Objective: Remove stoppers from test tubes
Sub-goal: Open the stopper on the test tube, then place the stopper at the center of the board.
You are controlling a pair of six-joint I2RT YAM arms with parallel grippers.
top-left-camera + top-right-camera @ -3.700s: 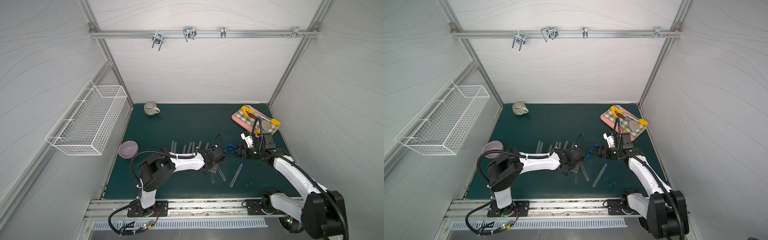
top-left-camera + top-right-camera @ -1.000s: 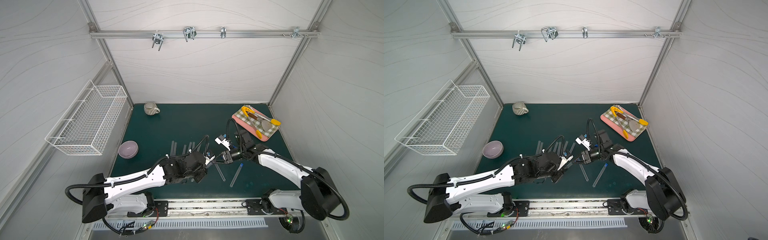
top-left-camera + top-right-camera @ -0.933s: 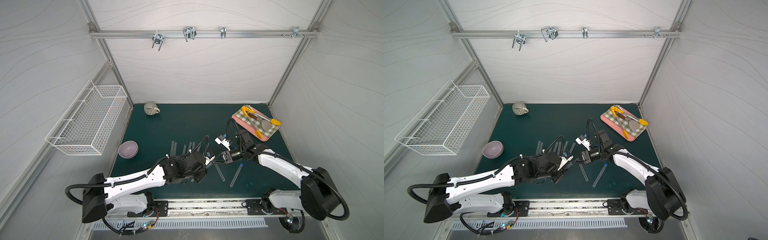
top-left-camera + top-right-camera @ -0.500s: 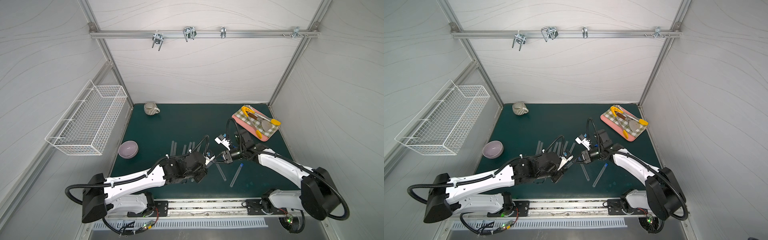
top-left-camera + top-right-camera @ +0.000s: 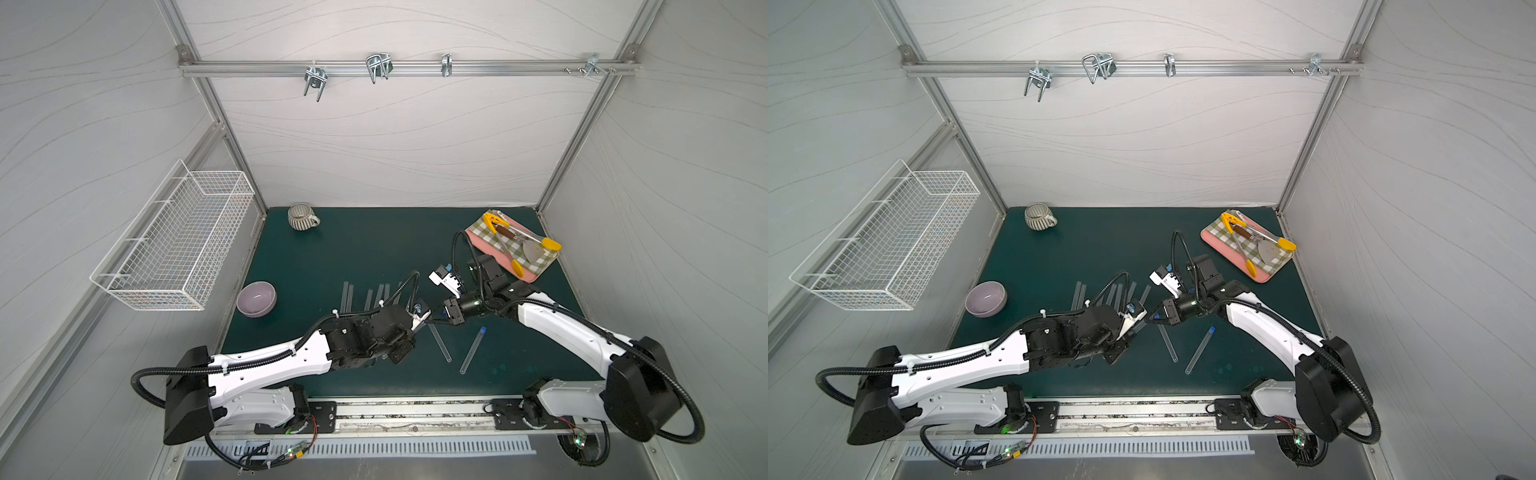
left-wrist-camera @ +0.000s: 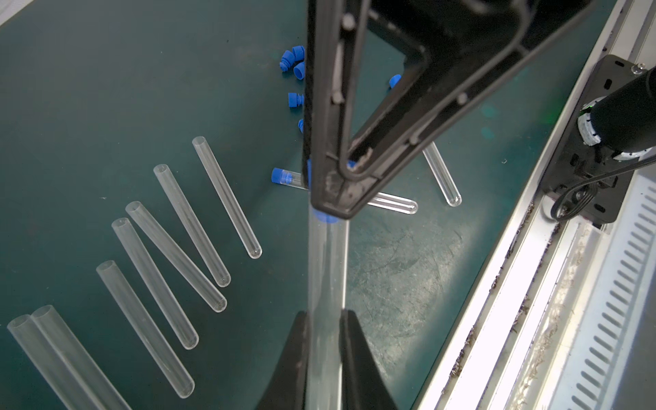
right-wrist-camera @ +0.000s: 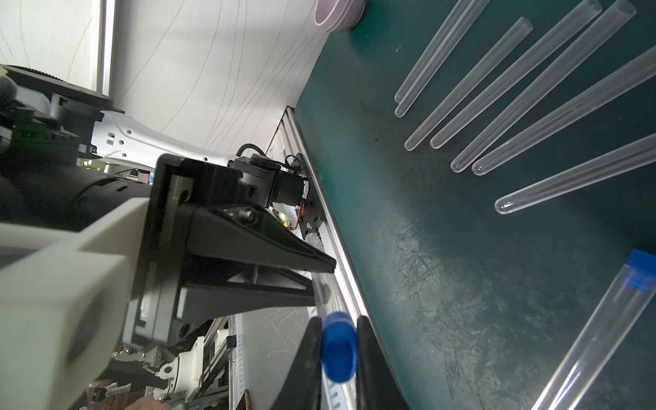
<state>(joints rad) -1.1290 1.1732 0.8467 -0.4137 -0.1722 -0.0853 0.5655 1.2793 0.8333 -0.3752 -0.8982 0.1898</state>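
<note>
Left jaws pinch a clear test tube (image 6: 326, 277), held above the green surface (image 6: 106, 88); right jaws squeeze its blue stopper (image 7: 339, 349) (seated in the tube's mouth).

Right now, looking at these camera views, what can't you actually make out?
Joint of stopper and held test tube: left wrist view, right end effector covers it; seated or freed, cannot tell.
Loose stoppers: left wrist view, same end effector hides some, so no count.
Lying capped tube: right wrist view, picture's edge cuts it off.
Open tubes: top view, left arm covers their near ends.
</note>
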